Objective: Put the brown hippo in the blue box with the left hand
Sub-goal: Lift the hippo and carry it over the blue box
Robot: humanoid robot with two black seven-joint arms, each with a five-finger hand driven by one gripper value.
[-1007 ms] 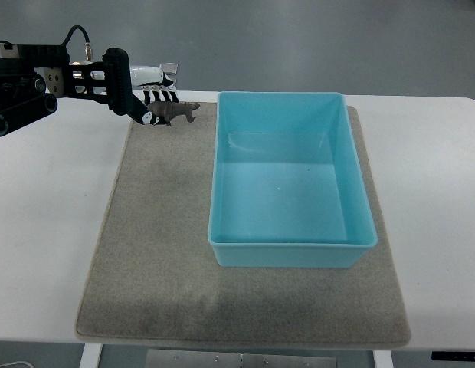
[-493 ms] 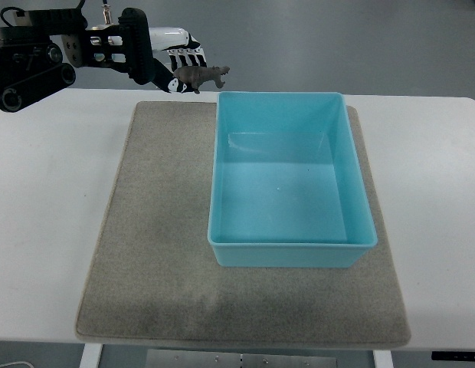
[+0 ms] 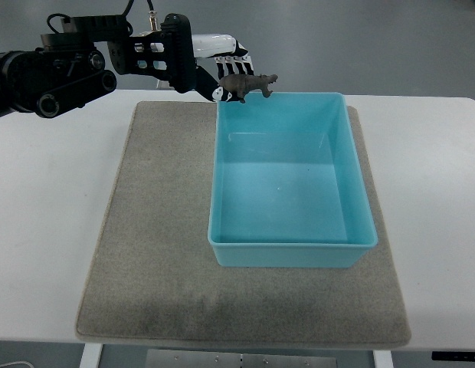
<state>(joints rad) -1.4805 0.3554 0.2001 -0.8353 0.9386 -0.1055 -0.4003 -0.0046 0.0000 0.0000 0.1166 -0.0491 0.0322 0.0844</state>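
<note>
1. the left hand [image 3: 222, 75] reaches in from the upper left of the frame, its black arm running along the top edge.
2. its fingers [image 3: 230, 63], white with black bands, are curled around the hippo [image 3: 247, 83] and hold it up off the counter [image 3: 54, 207].
3. the hippo is brown and lies roughly level, its head pointing toward the right of the frame.
4. it hangs at the upper left corner of the box [image 3: 287, 180], right over the far rim; its head sits just beyond the rim line as seen from above.
5. the box is blue, open-topped and empty, standing in the centre-right of the frame.
6. the box rests on a grey mat [image 3: 153, 253] that covers the middle of the white counter; the mat shows on the left, below and in a thin strip to the right of the box.
7. the left half of the mat, in the centre-left and lower left of the frame, is bare.
</note>
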